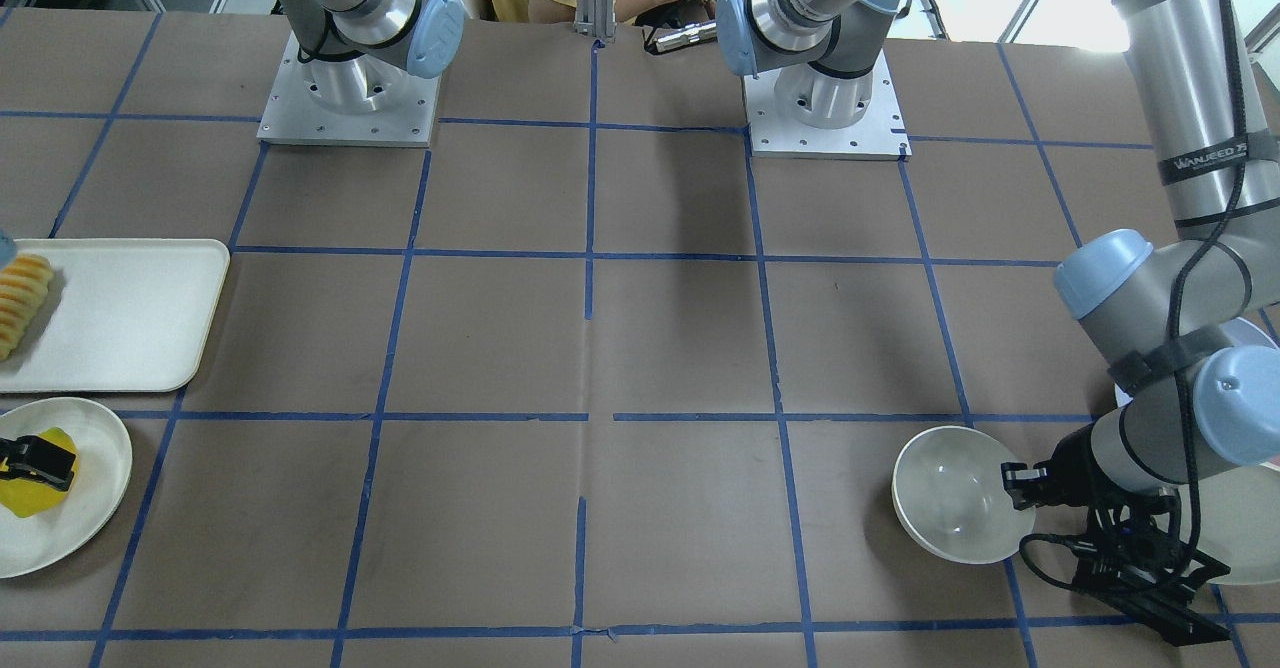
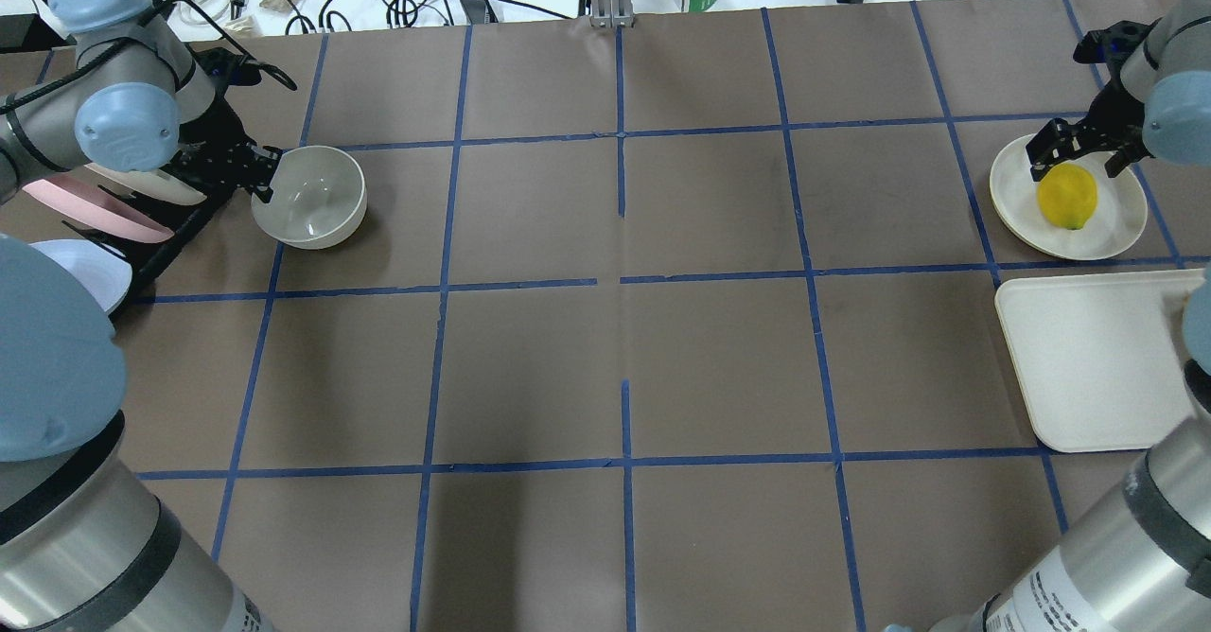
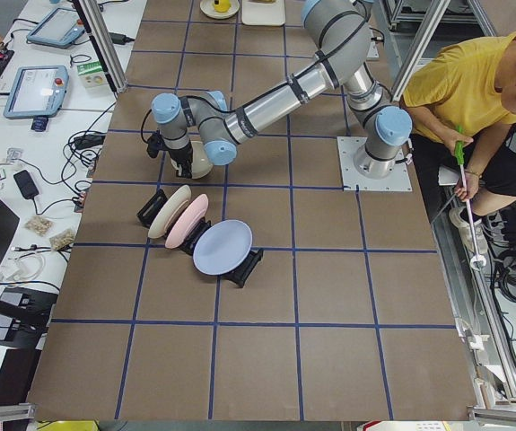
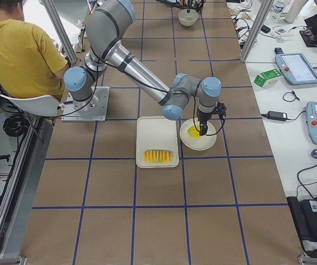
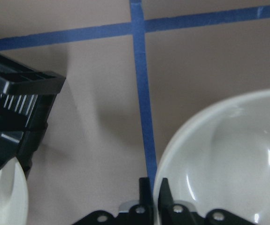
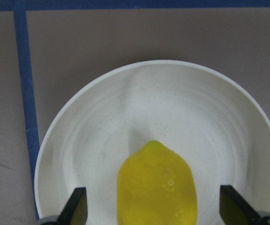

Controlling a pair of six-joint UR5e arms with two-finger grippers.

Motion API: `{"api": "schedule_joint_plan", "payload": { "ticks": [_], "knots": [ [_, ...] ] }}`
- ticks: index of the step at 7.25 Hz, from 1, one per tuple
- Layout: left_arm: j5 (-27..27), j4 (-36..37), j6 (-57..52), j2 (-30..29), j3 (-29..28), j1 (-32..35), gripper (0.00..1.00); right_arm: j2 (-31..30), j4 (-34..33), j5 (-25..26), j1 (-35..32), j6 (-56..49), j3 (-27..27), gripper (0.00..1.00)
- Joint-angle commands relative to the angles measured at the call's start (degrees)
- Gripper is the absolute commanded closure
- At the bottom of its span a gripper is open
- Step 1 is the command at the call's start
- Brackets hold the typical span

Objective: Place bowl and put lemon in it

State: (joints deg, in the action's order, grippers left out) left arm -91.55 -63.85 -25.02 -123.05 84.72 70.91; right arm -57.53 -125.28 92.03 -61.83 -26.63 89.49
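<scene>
1. Left hand point(image 2: 267, 173) is pinching the rim of the bowl point(image 2: 317, 201), fingers closed on it, beside the dish rack point(image 2: 213, 140).
2. Right hand point(image 2: 1077, 154) is hovering wide open astride the lemon point(image 2: 1067, 197), which is lying on a plate point(image 2: 1121, 230) on the worktop point(image 2: 662, 348).

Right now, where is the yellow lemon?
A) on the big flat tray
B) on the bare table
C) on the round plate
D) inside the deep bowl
C: the lemon lies on the round plate, while the bowl far across the table is empty.
</scene>
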Motion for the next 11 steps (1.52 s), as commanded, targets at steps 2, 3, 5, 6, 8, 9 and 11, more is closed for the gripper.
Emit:
{"api": "schedule_joint_plan", "payload": {
  "ticks": [2, 3, 5, 6, 8, 9, 11],
  "knots": [
    [9.9, -4.8, 8.3, 4.5, 0.3, 6.0, 1.0, 0.8, -0.3, -0.3, 0.0, 0.4, -0.4, 0.66],
    [15.0, -4.9, 15.5, 5.9, 1.5, 11.0, 1.0, 0.7, 0.1, 0.2, 0.1, 0.2, -0.4, 1.0],
    [16.4, -0.2, 28.7, 6.9, 5.3, 24.7, 1.0, -1.8, 1.5, 0.2, 0.0, 0.4, -0.3, 1.0],
    [15.4, 5.0, 31.2, 6.8, 8.1, 28.5, 1.0, -4.8, 5.6, -0.4, -0.5, 1.0, -0.4, 1.0],
    [13.2, 14.3, 32.2, 6.6, 16.5, 29.7, 1.0, -9.9, 13.2, -1.5, -4.8, 7.0, -0.3, 1.0],
    [13.2, 19.1, 32.2, 5.4, 17.8, 29.7, 1.0, -12.1, 16.5, -1.5, -8.4, 11.4, -0.3, 1.0],
    [13.5, 19.9, 34.6, 5.9, 17.8, 29.9, 0.01, -15.1, 19.3, -2.3, -17.1, 21.0, -0.2, 1.0]
  ]
}}
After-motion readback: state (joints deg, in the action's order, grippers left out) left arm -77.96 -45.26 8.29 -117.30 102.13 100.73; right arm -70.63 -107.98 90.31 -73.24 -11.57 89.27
